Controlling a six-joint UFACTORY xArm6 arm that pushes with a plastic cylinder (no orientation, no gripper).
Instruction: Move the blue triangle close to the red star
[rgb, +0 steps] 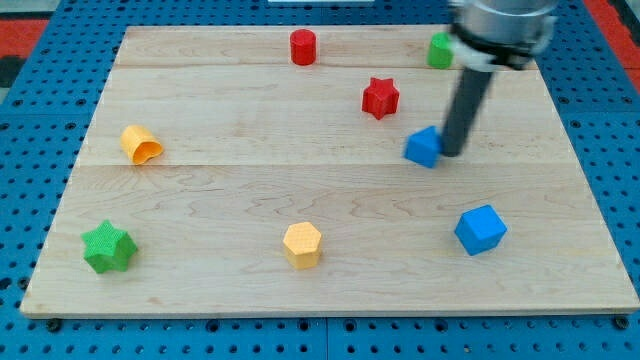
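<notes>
No brand, label or writing can be read anywhere on the wooden board (330, 290) or on the blue pegboard (30, 180) under it. Nearest the view's bottom, a green star (107, 247) lies at the left, a yellow hexagonal block (302, 244) sits near the middle and a blue cube (480, 229) lies to the right, all well apart from one another. Farther up, an orange block (141, 144) of rounded, hollow-looking shape lies near the left edge. Right of centre is the blue triangle (424, 146), with my tip (451, 153) touching or just beside its right side; the arm carries no pincer, only the dark rod, so nothing is being pinched. The red star (380, 97) lies near the triangle, up and to its left, with bare wood between them and no block in the way. Farthest off, a red cylinder (303, 47) stands near the top edge, and a green block (440, 50) sits at the top right, partly hidden behind the arm
</notes>
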